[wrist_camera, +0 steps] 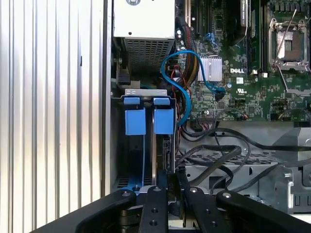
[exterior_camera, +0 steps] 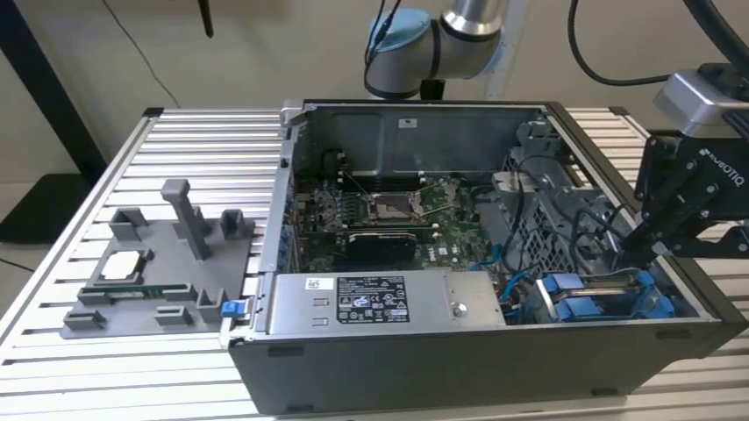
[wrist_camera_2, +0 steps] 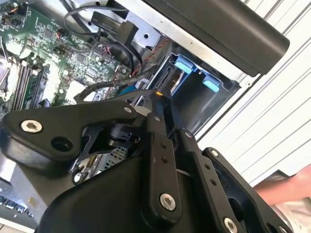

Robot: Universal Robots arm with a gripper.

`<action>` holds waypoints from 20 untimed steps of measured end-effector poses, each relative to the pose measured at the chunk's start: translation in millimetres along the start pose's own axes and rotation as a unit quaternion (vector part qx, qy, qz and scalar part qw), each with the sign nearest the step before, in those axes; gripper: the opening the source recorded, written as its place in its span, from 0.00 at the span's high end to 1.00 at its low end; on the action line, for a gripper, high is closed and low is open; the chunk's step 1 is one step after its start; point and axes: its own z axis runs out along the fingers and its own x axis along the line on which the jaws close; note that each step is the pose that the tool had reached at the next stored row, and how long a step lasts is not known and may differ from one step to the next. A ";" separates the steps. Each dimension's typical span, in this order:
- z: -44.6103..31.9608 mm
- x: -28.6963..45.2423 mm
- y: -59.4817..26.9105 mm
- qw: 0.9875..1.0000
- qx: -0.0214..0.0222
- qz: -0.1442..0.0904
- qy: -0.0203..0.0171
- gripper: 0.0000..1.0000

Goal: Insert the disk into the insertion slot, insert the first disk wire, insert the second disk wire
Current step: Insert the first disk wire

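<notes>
Gripper (exterior_camera: 638, 254) is down in the PC case's corner on the exterior view's right, tip right over the insertion slot (wrist_camera: 146, 92), a grey sheet-metal bay w/ perforated walls. Disk (wrist_camera: 165, 148) looks to be in there already, standing on edge: I only get its thin dark edge plus the glossy blue carrier tabs (wrist_camera: 164, 120).

Key relation: in the first wrist view the disk's long axis runs straight away from the gripper toward those tabs, so the gripper sits in line w/ the disk's near end. Touching or just above, can't say. Can't tell either if the closed gripper's clamped on anything.

Thin blue data cable (wrist_camera: 181, 51) loops down beside the tabs; plugged or not, unclear. Black rubbery wire bundle (wrist_camera: 214, 150) lies next to the bay, by the green motherboard (wrist_camera: 243, 97).
</notes>
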 end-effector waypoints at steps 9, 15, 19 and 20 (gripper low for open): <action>9.5 -10.5 -0.6 1.000 0.000 -0.006 0.012 1.00; 17.1 -11.3 -1.2 1.000 -0.001 -0.010 0.015 1.00; 21.1 -11.0 -1.7 1.000 0.000 -0.010 0.023 1.00; 22.1 -10.9 -1.8 1.000 0.001 -0.010 0.024 1.00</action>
